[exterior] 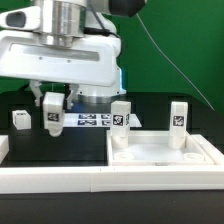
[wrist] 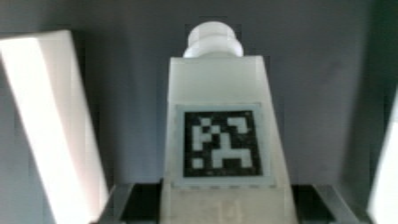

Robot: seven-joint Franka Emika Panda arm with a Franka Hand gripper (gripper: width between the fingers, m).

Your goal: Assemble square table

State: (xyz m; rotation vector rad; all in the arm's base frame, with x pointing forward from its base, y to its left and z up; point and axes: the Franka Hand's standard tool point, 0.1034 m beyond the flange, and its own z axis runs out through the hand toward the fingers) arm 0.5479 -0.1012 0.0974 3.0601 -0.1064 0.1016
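Note:
My gripper (exterior: 52,108) is shut on a white table leg (exterior: 52,121) with a black-and-white tag, held upright over the black surface at the exterior view's left. In the wrist view this leg (wrist: 222,110) fills the middle, its round screw end (wrist: 214,38) pointing away, and my gripper (wrist: 222,205) clamps its near end. The square table top (exterior: 165,152) lies at the exterior view's right, with two tagged legs (exterior: 120,115) (exterior: 178,115) standing upright on its far corners. Another leg (exterior: 20,120) sits at the far left.
The marker board (exterior: 95,121) lies flat behind the held leg. A long white rail (exterior: 55,178) borders the black surface in front. A white part (wrist: 45,120) that I cannot identify lies beside the leg in the wrist view. A green wall is behind.

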